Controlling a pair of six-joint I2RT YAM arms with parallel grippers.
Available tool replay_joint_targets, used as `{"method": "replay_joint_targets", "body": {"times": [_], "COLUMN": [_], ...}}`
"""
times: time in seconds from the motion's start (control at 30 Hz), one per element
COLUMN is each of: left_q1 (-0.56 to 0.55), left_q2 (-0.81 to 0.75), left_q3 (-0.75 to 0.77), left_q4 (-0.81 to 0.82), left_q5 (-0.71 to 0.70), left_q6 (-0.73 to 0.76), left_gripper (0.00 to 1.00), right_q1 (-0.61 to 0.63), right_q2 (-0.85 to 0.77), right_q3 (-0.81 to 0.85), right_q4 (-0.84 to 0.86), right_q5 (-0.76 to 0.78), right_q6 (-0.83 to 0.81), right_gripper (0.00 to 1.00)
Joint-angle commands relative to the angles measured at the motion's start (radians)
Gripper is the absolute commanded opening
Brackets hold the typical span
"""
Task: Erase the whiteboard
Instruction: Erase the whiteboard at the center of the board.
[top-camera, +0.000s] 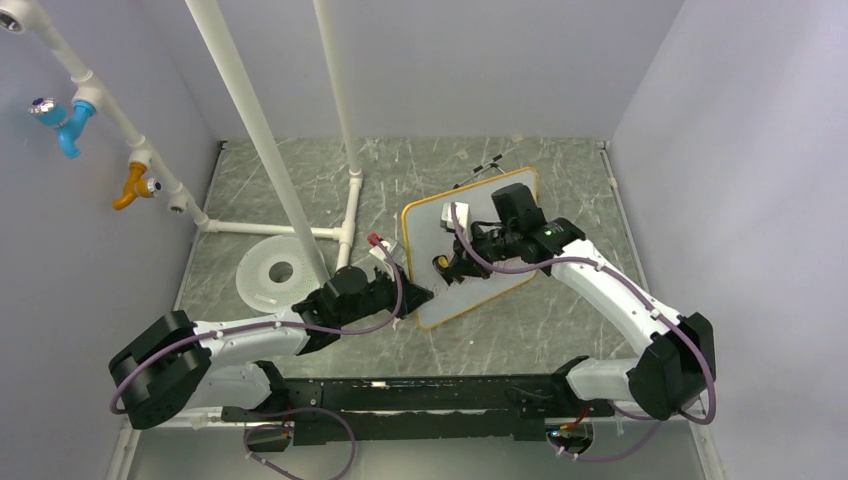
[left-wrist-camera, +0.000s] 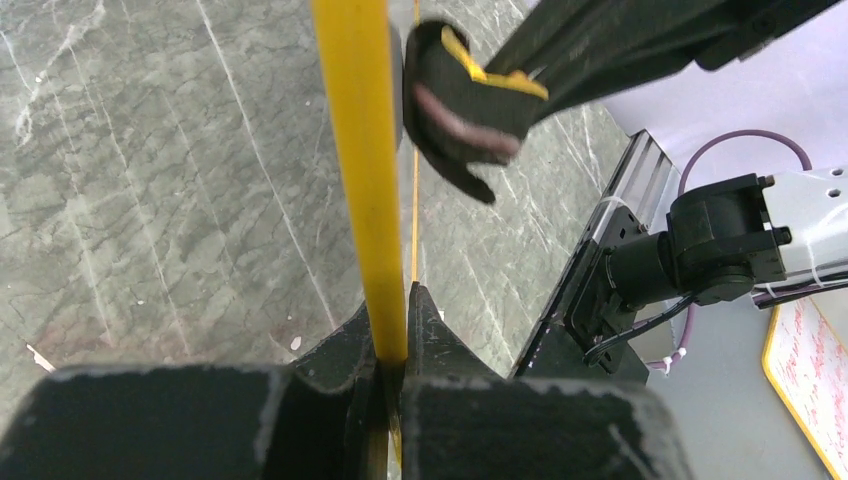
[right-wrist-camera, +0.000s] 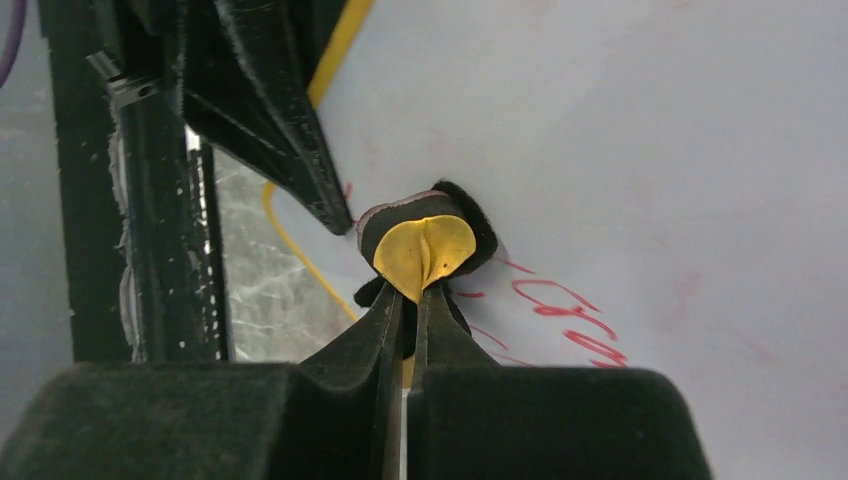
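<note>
Left wrist: left end effector (left-wrist-camera: 393, 322) clamps whiteboard (left-wrist-camera: 356, 150) edge; right end effector (right-wrist-camera: 408, 298) pinches eraser (right-wrist-camera: 425, 245).

- The whiteboard (top-camera: 428, 285) is small and rectangular, with a white face, rounded corners and a thin orange-yellow frame.
- It is held up at a tilt over the right half of the grey marbled table (top-camera: 580, 190).
- A red scrawl (right-wrist-camera: 560, 312) marks its face.
- A yellow-and-black eraser pad (right-wrist-camera: 425, 250) presses on the white face beside the scrawl.

right gripper (right-wrist-camera: 412, 296) pinching yellow-black eraser (right-wrist-camera: 425, 245), pressed on whiteboard (right-wrist-camera: 650, 130), red scrawl (right-wrist-camera: 560, 306) beside
</note>
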Motion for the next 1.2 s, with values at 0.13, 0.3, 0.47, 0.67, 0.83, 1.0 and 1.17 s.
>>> {"method": "replay_joint_targets", "body": {"times": [0.13, 0.3, 0.47, 0.67, 0.83, 1.0, 1.17], "left_q1": [-0.022, -0.022, -0.022, -0.022, -0.022, -0.022, -0.022], "left_q2": [0.001, 0.014, 0.013, -0.001, -0.012, -0.017, -0.010], "left_q3": [0.024, 0.026, 0.024, 0.018, 0.010, 0.004, 0.004], "left_q4": [0.101, 0.112, 0.120, 0.104, 0.103, 0.102, 0.109], "left_q5": [0.071, 0.078, 0.077, 0.065, 0.056, 0.052, 0.054], "left_q6": [0.061, 0.058, 0.053, 0.055, 0.058, 0.061, 0.061], "left_gripper": [0.00, 0.00, 0.00, 0.00, 0.00, 0.00, 0.00], "right_q1": [-0.057, -0.149, -0.117, 0.023, 0.049, -0.066, -0.125], "right_q2": [-0.005, -0.062, -0.039, 0.015, 0.037, -0.023, -0.054], "right_q3": [0.033, -0.012, -0.023, -0.001, 0.008, -0.006, -0.025], "right_q4": [0.085, 0.217, 0.183, 0.028, 0.017, 0.146, 0.172], "right_q5": [0.035, 0.178, 0.118, 0.022, 0.050, 0.118, 0.160], "right_q6": [0.095, 0.237, 0.173, -0.014, -0.021, 0.115, 0.134], "right_gripper": [0.00, 0.00, 0.00, 0.00, 0.00, 0.00, 0.00]}}
